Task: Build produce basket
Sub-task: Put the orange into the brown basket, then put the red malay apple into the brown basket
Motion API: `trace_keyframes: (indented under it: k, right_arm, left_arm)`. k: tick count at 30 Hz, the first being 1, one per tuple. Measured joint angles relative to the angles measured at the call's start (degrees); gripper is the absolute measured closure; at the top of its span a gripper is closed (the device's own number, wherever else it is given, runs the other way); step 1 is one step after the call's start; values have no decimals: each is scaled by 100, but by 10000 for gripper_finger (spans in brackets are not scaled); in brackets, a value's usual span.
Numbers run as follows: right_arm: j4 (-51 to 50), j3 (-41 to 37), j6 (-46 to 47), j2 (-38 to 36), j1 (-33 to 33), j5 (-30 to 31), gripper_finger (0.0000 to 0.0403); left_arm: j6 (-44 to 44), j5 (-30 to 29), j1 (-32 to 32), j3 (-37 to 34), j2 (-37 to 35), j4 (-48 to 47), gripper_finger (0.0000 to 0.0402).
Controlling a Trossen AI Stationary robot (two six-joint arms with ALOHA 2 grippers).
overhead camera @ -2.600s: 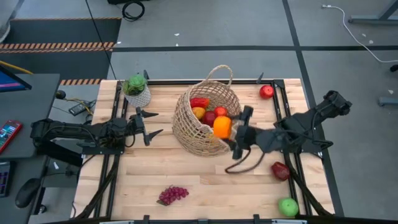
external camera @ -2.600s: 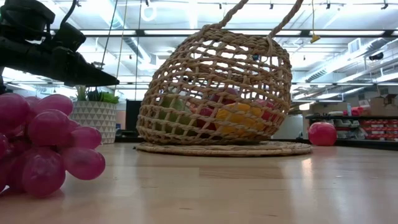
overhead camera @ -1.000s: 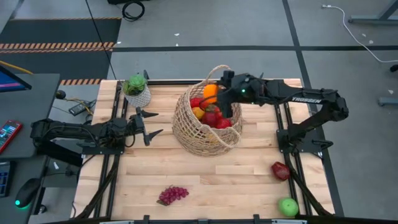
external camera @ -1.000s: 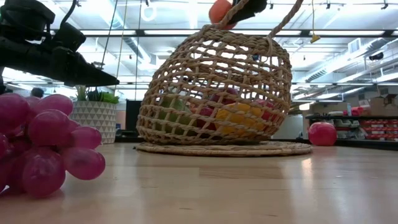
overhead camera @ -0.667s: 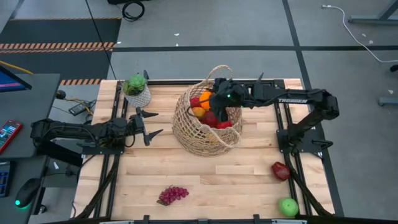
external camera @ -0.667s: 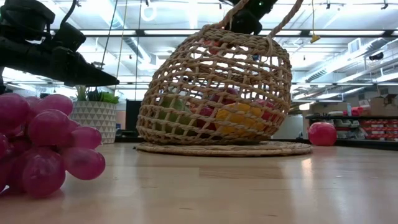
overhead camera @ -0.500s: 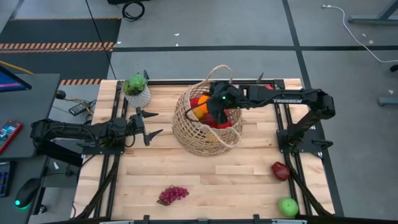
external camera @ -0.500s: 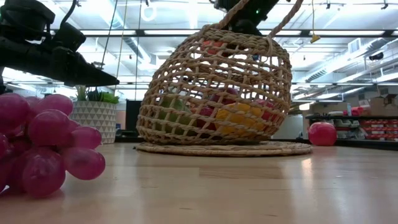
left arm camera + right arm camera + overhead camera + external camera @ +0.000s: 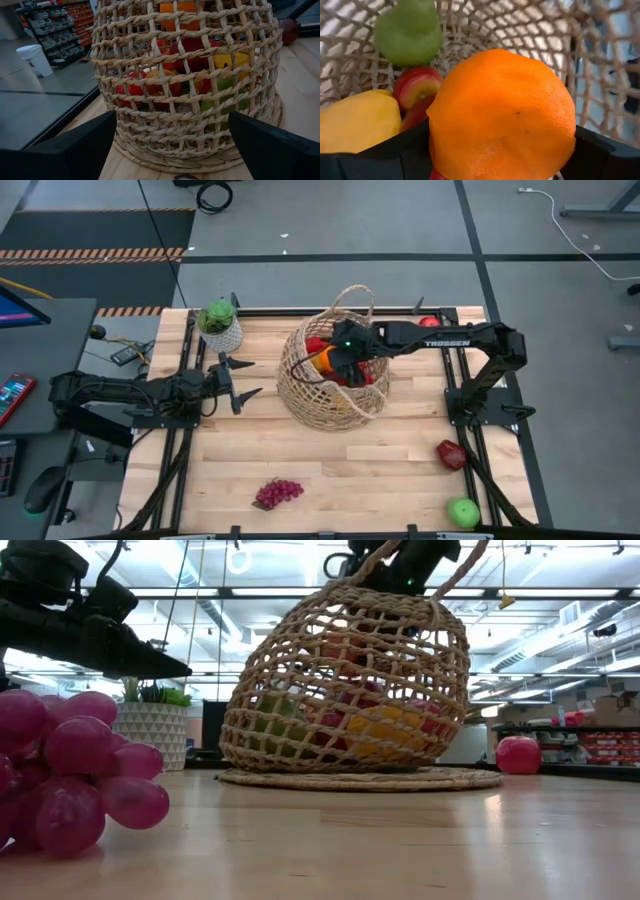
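The tan wicker basket (image 9: 300,388) stands at the table's middle, with a yellow pepper (image 9: 360,120), a green fruit (image 9: 409,32) and a red apple (image 9: 417,85) inside. My right gripper (image 9: 330,365) reaches into its mouth, shut on an orange (image 9: 502,115). My left gripper (image 9: 240,380) waits open left of the basket. A purple grape bunch (image 9: 278,493) lies near the front edge. A dark red apple (image 9: 450,454) and a green apple (image 9: 463,513) lie at the near right. My right gripper pinches the orange between its two fingers (image 9: 380,155), one on each opposite side (image 9: 437,135). The fingers slant down into the basket from the table's right side. The orange sits inside the basket's mouth above the other fruit; whether it rests on them I cannot tell.
A green plant in a white pot (image 9: 220,325) stands at the far left of the table. A red apple (image 9: 428,323) lies at the far right, partly behind my right arm. The basket's loop handle (image 9: 352,292) arches up beside that arm.
My right gripper has carried the orange down from above the basket's rim into the basket, moving toward the table's left and tipping further downward. It has stayed shut on the orange.
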Motion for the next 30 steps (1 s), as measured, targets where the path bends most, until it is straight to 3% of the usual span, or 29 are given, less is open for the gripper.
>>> trace_keyframes:
  k: [6,12,23,30]
  right_arm:
    - [-65,1,535,135,-14,141,56]
    - [-212,140,999,25,-74,159,9]
    - [-1593,1562,1205,-4,125,1259,11]
    - [-2882,2495,2109,-27,131,737,18]
  left_arm:
    - [0,0,1,1,2,3,11]
    - [0,0,0,1,2,4,11]
    - [-1,0,1,1,2,2,11]
    - [0,0,0,2,2,4,11]
